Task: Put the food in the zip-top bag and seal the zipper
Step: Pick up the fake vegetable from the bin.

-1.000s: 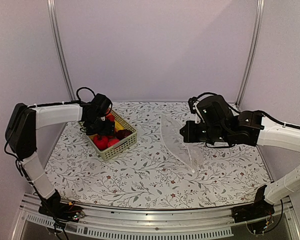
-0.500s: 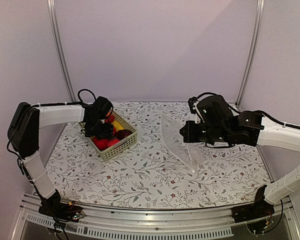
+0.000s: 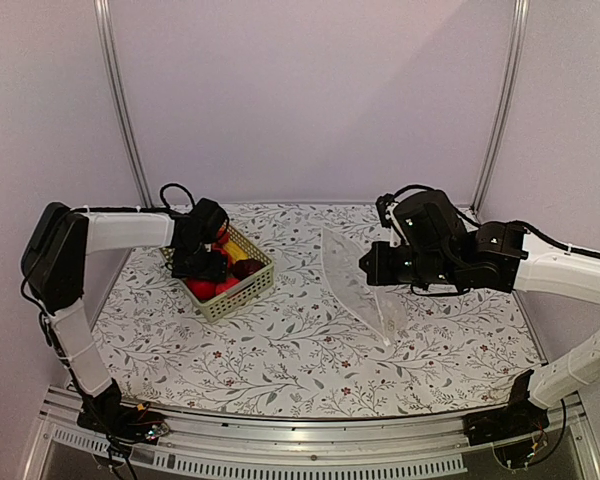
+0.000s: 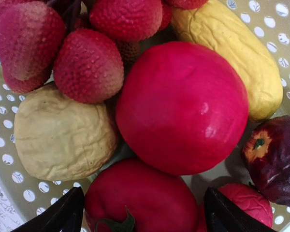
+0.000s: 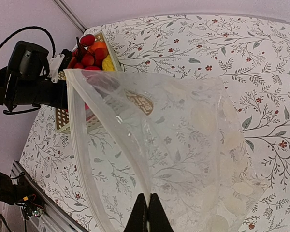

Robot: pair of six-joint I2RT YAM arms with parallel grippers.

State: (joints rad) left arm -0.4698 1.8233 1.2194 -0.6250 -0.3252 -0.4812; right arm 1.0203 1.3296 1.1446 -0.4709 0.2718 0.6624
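The left arm bends down into the green basket (image 3: 236,296), its pincer (image 4: 145,217) spread apart over the food (image 4: 181,106), while the outstretched right arm's pincer (image 5: 147,212) stays... holds clamped on the zip-top bag (image 5: 183,145), raised at mid-surface (image 3: 280,360).

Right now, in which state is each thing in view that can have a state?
zip-top bag: held up by one edge, empty.
zipper: unsealed, mouth open.
food: all in the basket, none bagged.
basket: upright on the table, full.
left gripper: open, down in the basket over the food.
right gripper: shut on the zip-top bag.
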